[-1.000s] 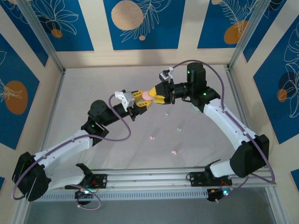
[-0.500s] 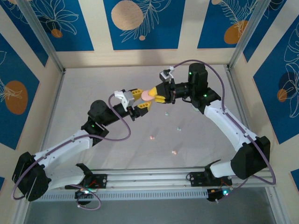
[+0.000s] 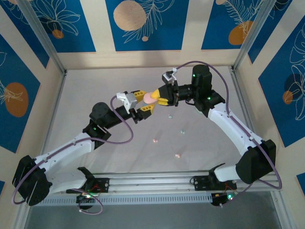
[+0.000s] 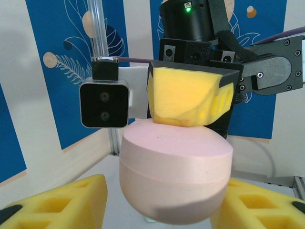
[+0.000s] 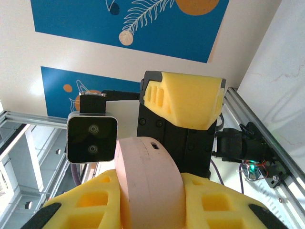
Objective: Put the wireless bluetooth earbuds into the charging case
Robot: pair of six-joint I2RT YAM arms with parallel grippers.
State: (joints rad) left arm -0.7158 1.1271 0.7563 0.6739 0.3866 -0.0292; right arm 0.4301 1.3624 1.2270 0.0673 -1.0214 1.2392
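Top external: right fingers (image 3: 162, 101) clamp a pink pebble-shaped plastic case (image 3: 151, 97) above the desk (image 3: 95, 86). Left fingers (image 3: 146, 109) are released, flanking it. Tiny pastel earbuds (image 3: 177, 155) lie loose on the desk.
Left wrist: case (image 4: 174, 176) sits between the spread left fingers (image 4: 57, 202).
Right wrist: case (image 5: 147, 186) is pinched edge-on.

A pale table (image 3: 86, 86) stands between walls with blue leaf-patterned panels (image 3: 167, 33), metal posts (image 3: 42, 38) at its far corners
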